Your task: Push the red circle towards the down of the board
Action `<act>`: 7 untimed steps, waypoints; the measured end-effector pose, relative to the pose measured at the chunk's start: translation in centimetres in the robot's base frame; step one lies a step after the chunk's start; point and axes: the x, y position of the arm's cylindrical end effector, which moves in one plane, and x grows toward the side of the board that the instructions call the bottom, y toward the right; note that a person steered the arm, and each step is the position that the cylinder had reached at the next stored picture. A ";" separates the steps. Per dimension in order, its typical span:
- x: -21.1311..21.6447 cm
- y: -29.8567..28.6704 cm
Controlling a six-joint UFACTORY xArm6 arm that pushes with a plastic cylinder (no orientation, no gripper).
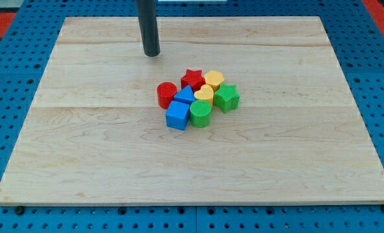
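Note:
The red circle (pixel 166 94) stands at the left end of a tight cluster of blocks near the board's middle. My tip (pixel 152 54) is above it in the view, slightly to the left, and clear of it with bare wood between. Packed around the red circle are a blue triangle (pixel 185 96), a blue cube (pixel 177 116), a green circle (pixel 201 113), a yellow heart (pixel 204 94), a red star (pixel 192 79), a yellow hexagon (pixel 214 80) and a green star (pixel 226 97). The red circle touches the blue triangle and blue cube.
The blocks lie on a light wooden board (pixel 81 149). A blue perforated table (pixel 10 65) surrounds the board on all sides.

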 end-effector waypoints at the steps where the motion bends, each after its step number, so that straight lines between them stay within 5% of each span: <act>1: 0.3 0.0; 4: 0.3 0.0; 7: 7.2 3.0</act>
